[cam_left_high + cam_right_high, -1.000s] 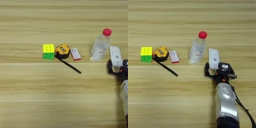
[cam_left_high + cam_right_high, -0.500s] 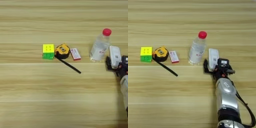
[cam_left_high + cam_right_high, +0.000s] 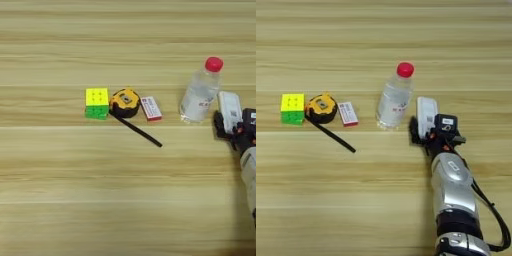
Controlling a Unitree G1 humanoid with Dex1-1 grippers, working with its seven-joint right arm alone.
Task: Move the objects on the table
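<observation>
Since a second ago the right gripper has crept up the picture toward the white flat device, so that its black fingers now stand at the device's near end; the silver forearm has followed, while the things on the table lie where they lay. Along the left runs a short row: the multicolour puzzle cube at the far left, the yellow-black tape measure touching or just beside it, then the small red-white box just beside that. From under the tape measure the thin black stick slants down and to the right, its free end on bare wood. The clear red-capped bottle stands upright, just to the left of the device — the nearest thing to the gripper and close by its left finger. The device lies lengthwise, almost upright in the picture, between the bottle and the gripper's dark body. One finger stands by the device's left edge and the other side is hidden by the gripper body — whether the fingers clamp the device or merely flank it I cannot tell.
</observation>
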